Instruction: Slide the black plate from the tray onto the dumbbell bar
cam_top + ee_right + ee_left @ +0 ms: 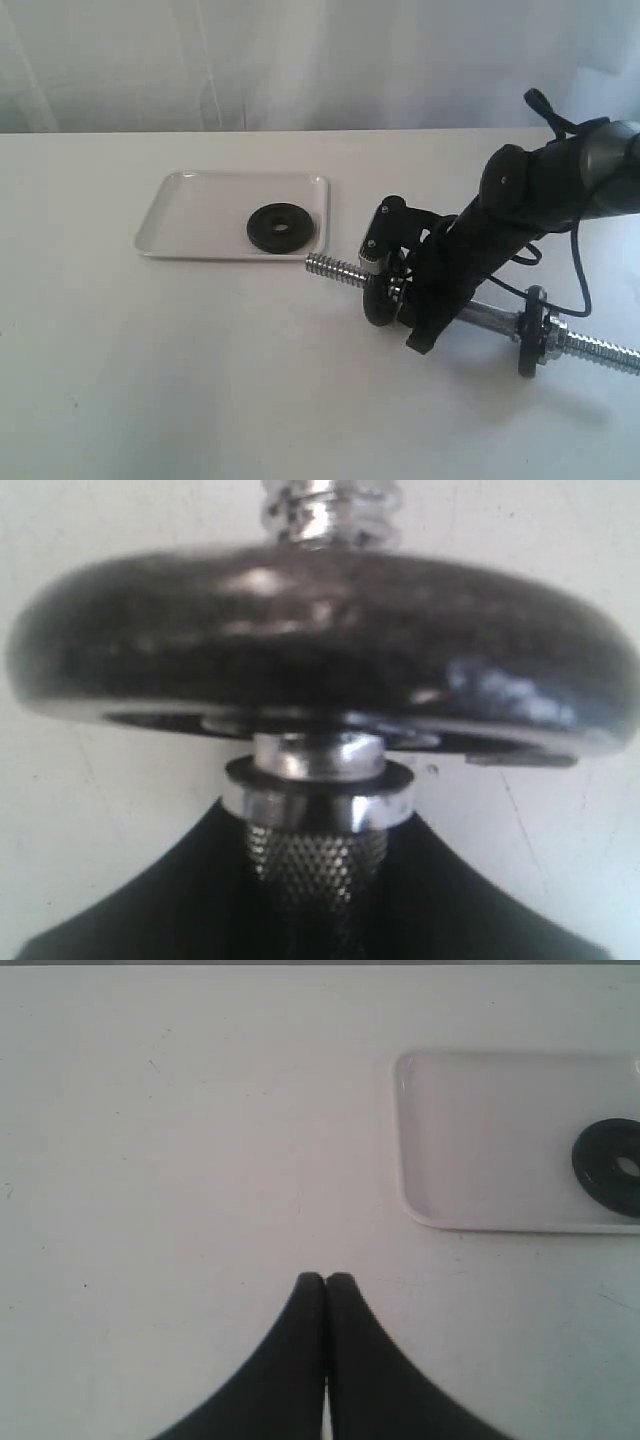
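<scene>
The black plate (280, 228) lies flat in the right part of the white tray (200, 215). The dumbbell bar (335, 268) lies right of the tray, its threaded end pointing at the tray's near right corner. My right gripper (400, 290) is shut on the bar's knurled middle (315, 855), just behind a fitted black disc (320, 650). A second disc (531, 331) with a collar nut sits toward the bar's far end. My left gripper (326, 1280) is shut and empty above bare table, with the tray (480, 1140) and plate (610, 1165) off to one side. The exterior view does not show it.
The white table (150, 380) stretches wide to the left and front of the tray. A pale curtain hangs behind the table's back edge. A black cable (580, 270) loops down from the right arm above the bar.
</scene>
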You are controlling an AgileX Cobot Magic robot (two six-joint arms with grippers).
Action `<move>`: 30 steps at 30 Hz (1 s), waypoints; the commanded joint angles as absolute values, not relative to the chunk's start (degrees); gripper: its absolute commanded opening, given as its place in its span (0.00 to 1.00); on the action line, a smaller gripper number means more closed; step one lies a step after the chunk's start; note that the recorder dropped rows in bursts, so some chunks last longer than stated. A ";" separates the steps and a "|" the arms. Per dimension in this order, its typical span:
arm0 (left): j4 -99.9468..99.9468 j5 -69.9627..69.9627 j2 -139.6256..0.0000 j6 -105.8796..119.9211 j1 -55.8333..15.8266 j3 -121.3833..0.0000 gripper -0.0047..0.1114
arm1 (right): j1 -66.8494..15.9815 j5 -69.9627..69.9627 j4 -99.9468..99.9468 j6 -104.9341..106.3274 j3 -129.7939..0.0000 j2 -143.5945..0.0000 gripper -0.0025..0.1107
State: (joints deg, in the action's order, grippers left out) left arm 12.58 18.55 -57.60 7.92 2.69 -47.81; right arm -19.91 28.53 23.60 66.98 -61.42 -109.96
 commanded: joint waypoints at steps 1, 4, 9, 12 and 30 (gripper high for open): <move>12.53 17.78 -57.70 8.76 2.63 -48.01 0.04 | -20.09 29.79 23.75 67.29 -61.24 -109.91 0.07; 12.68 17.21 -59.24 9.27 2.63 -48.13 0.04 | -20.09 29.94 23.75 67.21 -61.24 -109.91 0.02; 13.07 19.22 -63.47 9.27 2.63 -50.88 0.04 | -20.09 31.36 23.75 68.01 -61.24 -109.11 0.02; 15.71 23.94 -66.93 9.27 2.63 -54.57 0.04 | -20.09 32.38 24.44 68.89 -61.24 -107.67 0.02; 39.09 35.64 -90.77 30.44 2.63 -70.98 0.47 | -19.97 33.85 39.42 81.64 -61.24 -103.40 0.02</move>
